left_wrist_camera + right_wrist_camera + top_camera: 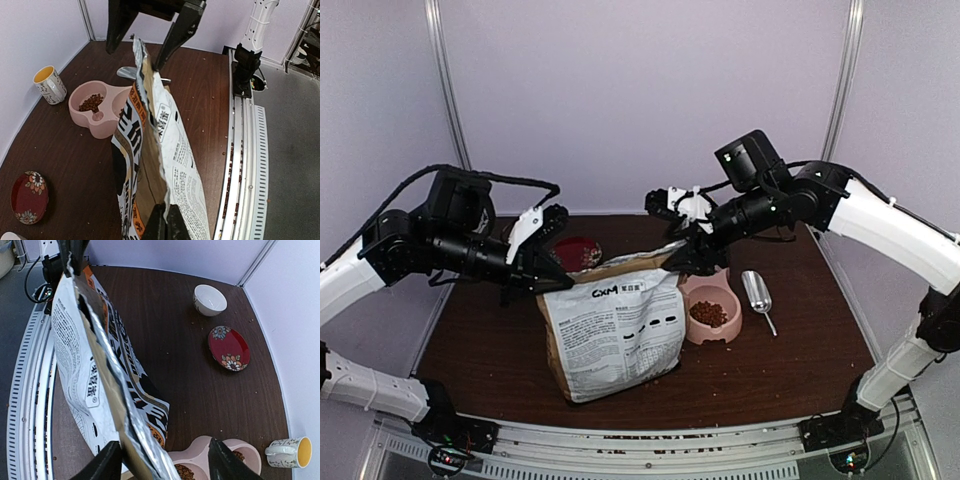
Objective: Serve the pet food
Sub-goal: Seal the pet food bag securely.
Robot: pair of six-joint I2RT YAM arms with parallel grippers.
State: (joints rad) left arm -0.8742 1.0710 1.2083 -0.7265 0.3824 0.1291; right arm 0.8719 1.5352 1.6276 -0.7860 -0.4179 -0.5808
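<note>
1. Closest stands the food bag (615,335), upright.
2. At the bag's left top corner, the left gripper (166,221) pinches the edge tight.
3. Right of the bag, kibble (708,314) sits in the pink bowl (718,289).
4. Over the bag's right top corner, the right gripper (165,462) is open, holding nothing.
5. I think the bag is being opened. Next, the right side must pinch and pull gently.

**Pet food** (708,314): small round brown pellets, a shallow heap in each well of a pink double bowl (733,318), just to the right of the bag.

**Bag** (615,330): tall tan paper with an orange band, black-and-white print and a silver lining. It stands on the table (800,350) with its printed face toward the near edge. The ragged-edged mouth is drawn into a narrow slit. One end is pinched in the left pincer (165,212); the other sits between the parted fingers of the right pincer (165,460).
</note>
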